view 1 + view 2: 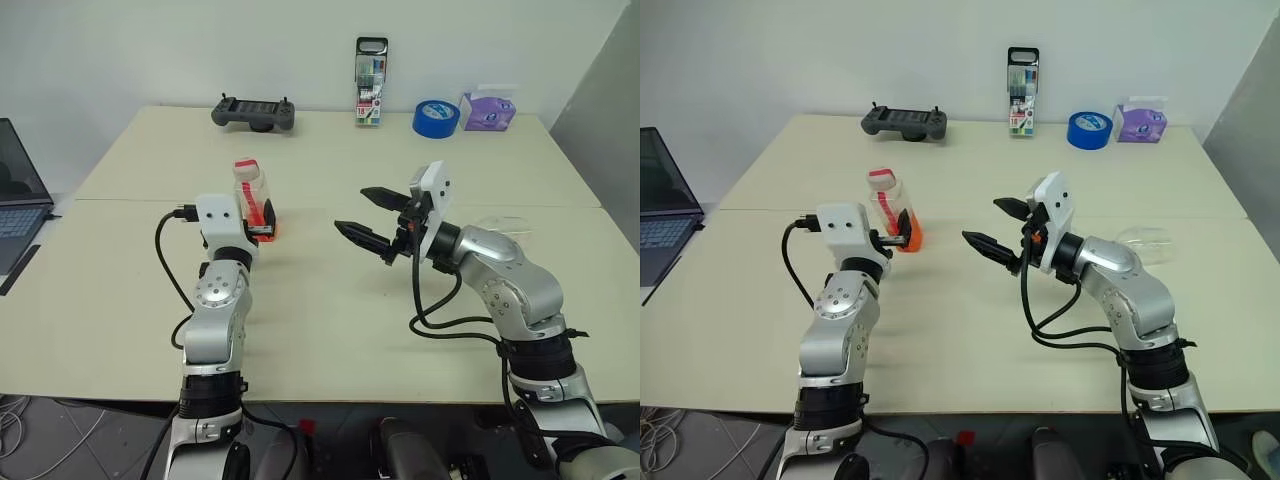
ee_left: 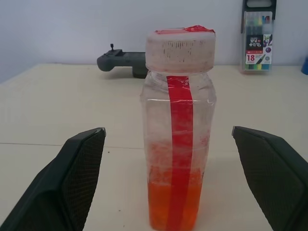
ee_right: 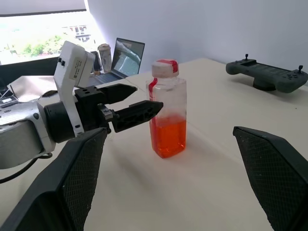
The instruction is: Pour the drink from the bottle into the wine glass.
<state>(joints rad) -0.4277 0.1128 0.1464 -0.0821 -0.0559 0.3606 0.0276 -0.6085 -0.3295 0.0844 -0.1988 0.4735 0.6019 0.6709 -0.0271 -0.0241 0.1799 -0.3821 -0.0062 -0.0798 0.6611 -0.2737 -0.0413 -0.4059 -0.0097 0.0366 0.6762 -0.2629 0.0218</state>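
Left wrist view: the capped bottle [image 2: 179,130] was framed between the wide-open, empty left gripper [image 2: 168,178]. The right gripper [image 1: 372,218], also wide and empty, was beside it. Closing on the bottle seemed next.

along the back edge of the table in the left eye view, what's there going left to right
game controller → marker pack standing upright → blue tape roll → purple tissue box
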